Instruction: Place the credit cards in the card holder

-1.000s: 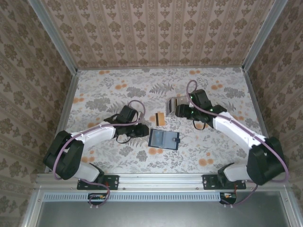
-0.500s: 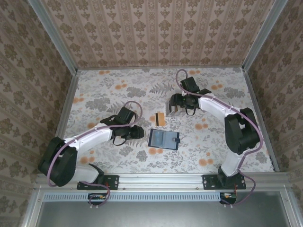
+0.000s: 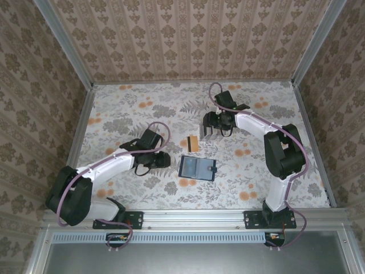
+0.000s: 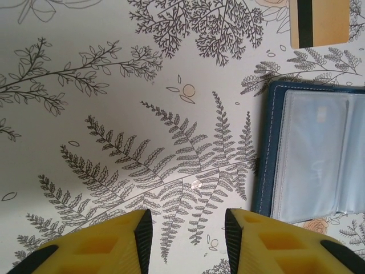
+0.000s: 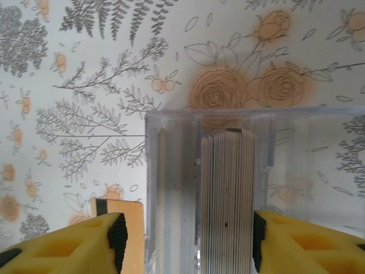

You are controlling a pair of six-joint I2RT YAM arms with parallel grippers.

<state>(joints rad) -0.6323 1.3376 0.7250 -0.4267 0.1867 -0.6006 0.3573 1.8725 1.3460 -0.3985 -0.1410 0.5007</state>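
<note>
The card holder (image 3: 197, 168) lies open on the table, dark navy with clear pockets (image 4: 319, 154). A gold-orange credit card (image 3: 193, 144) with a dark stripe lies flat just beyond it (image 4: 319, 21). A grey-beige stack of credit cards (image 5: 228, 188) stands on edge in a clear plastic box (image 5: 171, 171). My right gripper (image 5: 188, 240) is open and straddles that box from above; its left pad is apart from the box wall, its right pad sits beside the stack. My left gripper (image 4: 188, 240) hangs open over bare table, just left of the card holder (image 3: 165, 161).
The table (image 3: 125, 114) has a floral cloth and is walled by patterned panels at the back and sides. The gold card (image 5: 130, 222) lies close beside the clear box's left wall, under my right gripper's left finger.
My right arm swung back and left and came down over the clear card box, its jaws narrowing a little. The left gripper drew back slightly to the left of the card holder.
</note>
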